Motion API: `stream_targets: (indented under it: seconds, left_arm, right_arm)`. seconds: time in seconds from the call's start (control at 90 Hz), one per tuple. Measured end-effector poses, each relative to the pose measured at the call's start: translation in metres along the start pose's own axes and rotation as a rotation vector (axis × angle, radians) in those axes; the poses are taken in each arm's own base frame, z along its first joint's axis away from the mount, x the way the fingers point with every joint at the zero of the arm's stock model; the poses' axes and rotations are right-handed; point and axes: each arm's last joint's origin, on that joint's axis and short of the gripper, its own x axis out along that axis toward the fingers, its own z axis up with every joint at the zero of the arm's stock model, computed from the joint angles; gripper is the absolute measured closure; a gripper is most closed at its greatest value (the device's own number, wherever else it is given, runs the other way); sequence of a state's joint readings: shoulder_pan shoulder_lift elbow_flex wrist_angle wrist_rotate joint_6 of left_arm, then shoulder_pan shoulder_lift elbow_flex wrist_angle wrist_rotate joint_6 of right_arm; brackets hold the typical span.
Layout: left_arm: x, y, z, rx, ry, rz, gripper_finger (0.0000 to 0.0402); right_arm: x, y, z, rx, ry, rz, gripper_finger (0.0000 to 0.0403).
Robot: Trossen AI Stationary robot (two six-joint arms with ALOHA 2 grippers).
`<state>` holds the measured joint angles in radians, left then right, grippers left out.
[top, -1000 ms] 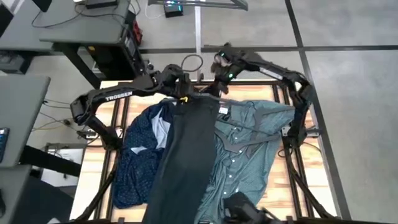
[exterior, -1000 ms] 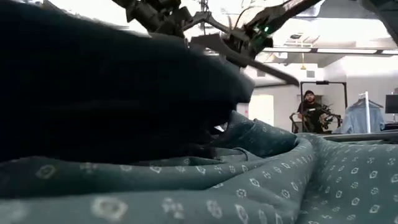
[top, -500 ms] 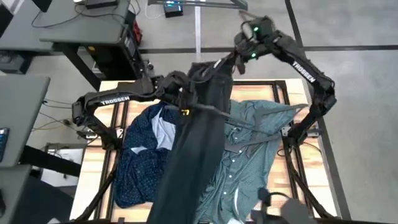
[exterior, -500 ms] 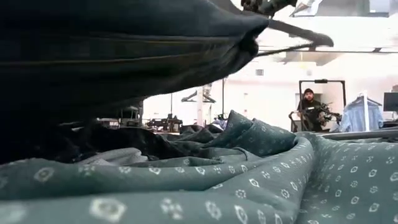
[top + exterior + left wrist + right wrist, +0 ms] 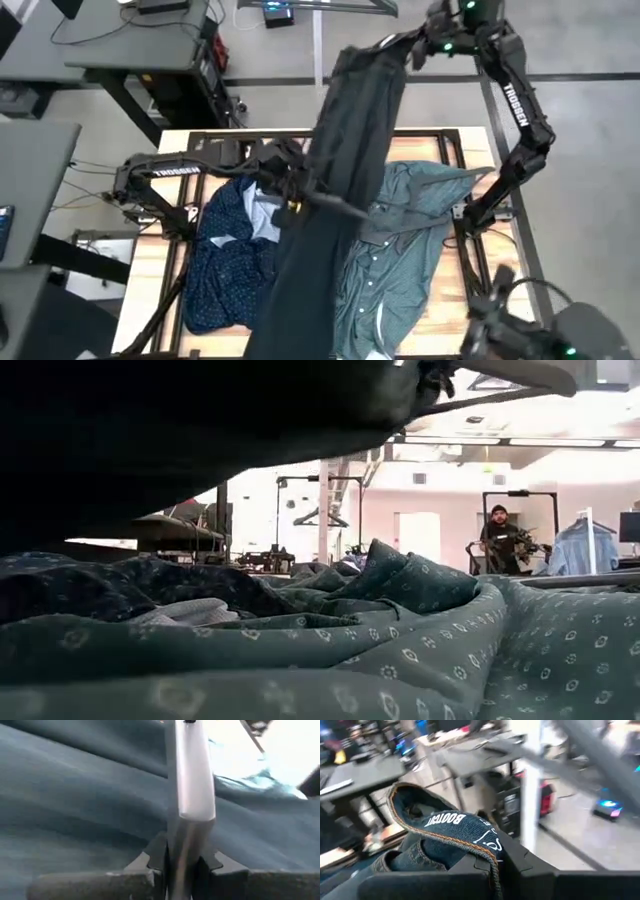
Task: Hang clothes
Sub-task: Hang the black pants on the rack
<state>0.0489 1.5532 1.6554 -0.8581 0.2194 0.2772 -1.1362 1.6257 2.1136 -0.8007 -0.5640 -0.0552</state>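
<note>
High above the table's far edge we hold the charcoal jeans [image 5: 335,190] up by the waistband, its inner label reading "BOOTCUT". Our right gripper [image 5: 420,50] pinches it, higher and farther back than before; our left gripper [image 5: 297,192] clamps a hanger bar [image 5: 190,780].

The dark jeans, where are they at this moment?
In the high view, the jeans stretch from the right gripper, beyond the table's far edge, down over the navy shirt and teal shirt.
</note>
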Motion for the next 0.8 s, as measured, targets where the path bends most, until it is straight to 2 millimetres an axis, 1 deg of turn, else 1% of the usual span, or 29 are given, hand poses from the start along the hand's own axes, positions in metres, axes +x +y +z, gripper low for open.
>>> stream_targets:
  seconds: [0.078,0.178,0.267,0.344,0.422,0.511,0.567,0.678,0.8]
  left_arm:
    - [0.001,-0.009,0.003,0.002,-0.012,-0.023,0.0377]
    - [0.003,-0.018,0.005,-0.014,-0.015,-0.060,0.0377]
    - [0.003,-0.021,0.007,-0.007,-0.015,-0.038,0.0377]
    - [-0.001,-0.019,0.010,-0.007,-0.022,0.015,0.0377]
    - [-0.011,-0.015,0.019,-0.001,-0.057,0.090,0.0377]
    - [-0.029,-0.009,0.033,-0.008,-0.134,0.141,0.0377]
    - [-0.041,-0.007,0.039,-0.026,-0.158,0.156,0.0377]
    - [-0.055,-0.004,0.039,-0.043,-0.132,0.168,0.0377]
    - [-0.068,0.005,0.034,-0.088,-0.074,0.190,0.0377]
  right_arm:
    - [-0.004,-0.011,-0.002,0.022,0.005,-0.035,0.0403]
    - [-0.001,-0.019,-0.006,0.045,0.022,-0.035,0.0403]
    - [0.005,-0.018,-0.009,0.061,0.048,-0.013,0.0400]
    - [0.009,-0.012,-0.012,0.072,0.078,0.008,0.0390]
    - [0.013,-0.004,-0.014,0.077,0.107,0.036,0.0372]
    - [0.017,0.005,-0.018,0.079,0.146,0.065,0.0344]
    - [0.019,0.009,-0.020,0.079,0.167,0.083,0.0324]
    - [0.021,0.015,-0.020,0.046,0.175,0.106,0.0282]
    - [0.015,0.017,-0.014,0.004,0.157,0.073,0.0247]
